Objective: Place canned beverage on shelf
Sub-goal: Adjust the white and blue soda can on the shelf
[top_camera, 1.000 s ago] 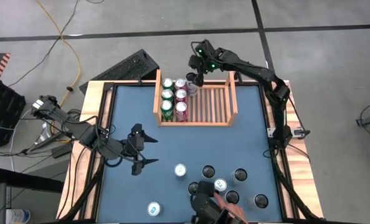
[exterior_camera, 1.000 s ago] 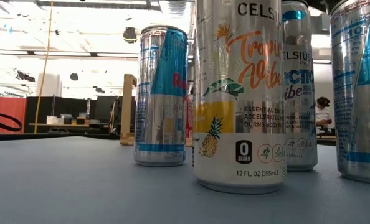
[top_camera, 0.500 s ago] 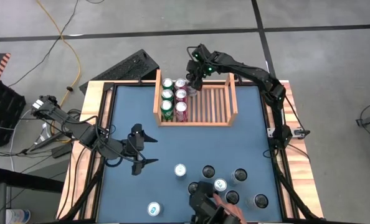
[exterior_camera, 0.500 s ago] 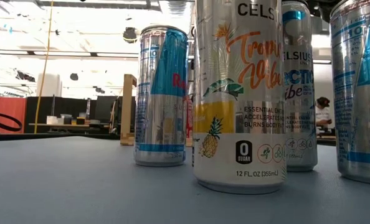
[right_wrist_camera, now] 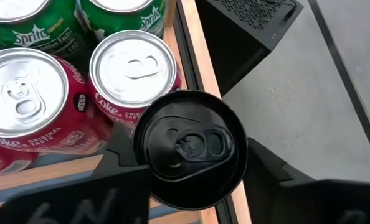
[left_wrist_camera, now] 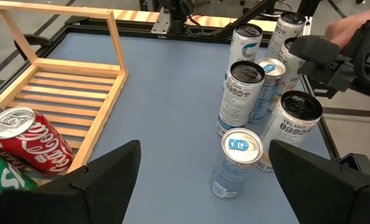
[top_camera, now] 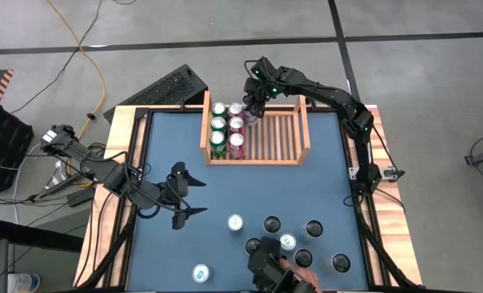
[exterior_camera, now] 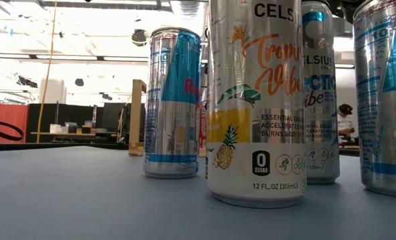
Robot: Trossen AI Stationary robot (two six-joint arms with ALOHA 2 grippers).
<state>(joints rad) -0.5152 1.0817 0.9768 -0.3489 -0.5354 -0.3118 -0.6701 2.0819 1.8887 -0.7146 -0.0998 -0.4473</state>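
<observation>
Black-topped can (right_wrist_camera: 188,146) | between right claw (right_wrist_camera: 184,163) fingers | at shelf (top_camera: 303,130) back edge

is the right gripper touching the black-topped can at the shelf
Touching. In the right wrist view the right gripper has a dark finger against each side of the black-topped can, with no gap showing, beside the Coke cans in the shelf.

Overhead view straight down, low view level among cans (exterior_camera: 255,100), wrist views close
</observation>
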